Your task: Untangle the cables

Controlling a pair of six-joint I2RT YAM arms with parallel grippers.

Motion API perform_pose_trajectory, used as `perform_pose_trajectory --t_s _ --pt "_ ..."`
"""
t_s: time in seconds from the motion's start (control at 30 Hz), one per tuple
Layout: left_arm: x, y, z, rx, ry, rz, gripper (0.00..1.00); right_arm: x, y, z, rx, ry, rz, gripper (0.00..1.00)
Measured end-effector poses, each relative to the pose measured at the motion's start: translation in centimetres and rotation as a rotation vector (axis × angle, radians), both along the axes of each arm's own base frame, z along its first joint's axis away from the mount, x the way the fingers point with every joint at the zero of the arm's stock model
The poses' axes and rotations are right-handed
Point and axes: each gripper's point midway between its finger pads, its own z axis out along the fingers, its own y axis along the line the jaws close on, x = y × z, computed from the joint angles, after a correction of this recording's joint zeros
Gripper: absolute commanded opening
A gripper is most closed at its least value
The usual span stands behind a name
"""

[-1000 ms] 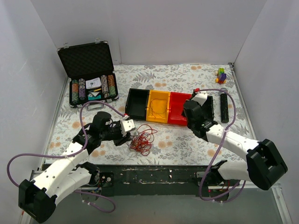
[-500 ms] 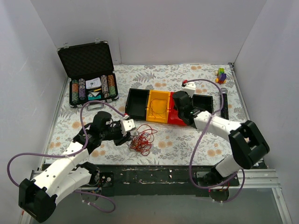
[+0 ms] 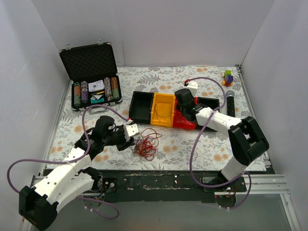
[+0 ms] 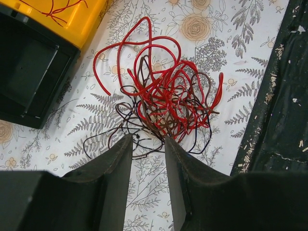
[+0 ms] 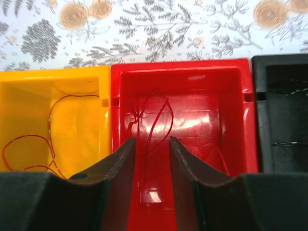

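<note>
The cables (image 3: 146, 144) lie tangled on the floral cloth, red wires mixed with thin dark ones (image 4: 168, 96). My left gripper (image 3: 133, 136) hovers just short of the tangle. It (image 4: 147, 139) is open, with bare cloth between the jaws and dark strands at their tips. My right gripper (image 3: 182, 107) hangs over the red bin (image 3: 187, 124). It (image 5: 151, 140) is open, and a single red cable (image 5: 159, 120) lies loose on the red bin's floor (image 5: 231, 96) below it. Another red cable (image 5: 53, 110) rests in the yellow bin (image 3: 163, 109).
Black bins (image 3: 141, 107) (image 5: 281, 115) flank the yellow and red ones. An open case of poker chips (image 3: 94, 82) stands at the back left. A black stick-like object (image 3: 230, 108) and a small colourful toy (image 3: 227, 77) lie at the right. The dark table edge (image 3: 159, 175) runs in front of the tangle.
My right arm has swung left from the right-hand black bin to above the red bin, and its jaws have opened. The left arm and the tangle have not moved.
</note>
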Motion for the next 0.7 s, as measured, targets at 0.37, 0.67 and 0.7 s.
perform_pose_trajectory --t_s 0.37,0.67,0.7 --pt "-0.4 0.2 -0.9 0.007 0.014 0.0 0.33 -1.0 -0.9 8.3 0.114 -0.145 0.004 0.33" --pt "-0.1 0.6 -1.7 0.02 0.011 0.029 0.5 -4.5 2.6 3.6 0.069 -0.058 0.21 0.47" --pt "0.0 0.6 -1.8 0.021 0.013 0.034 0.51 -5.8 3.4 3.1 0.065 -0.051 0.259 0.48"
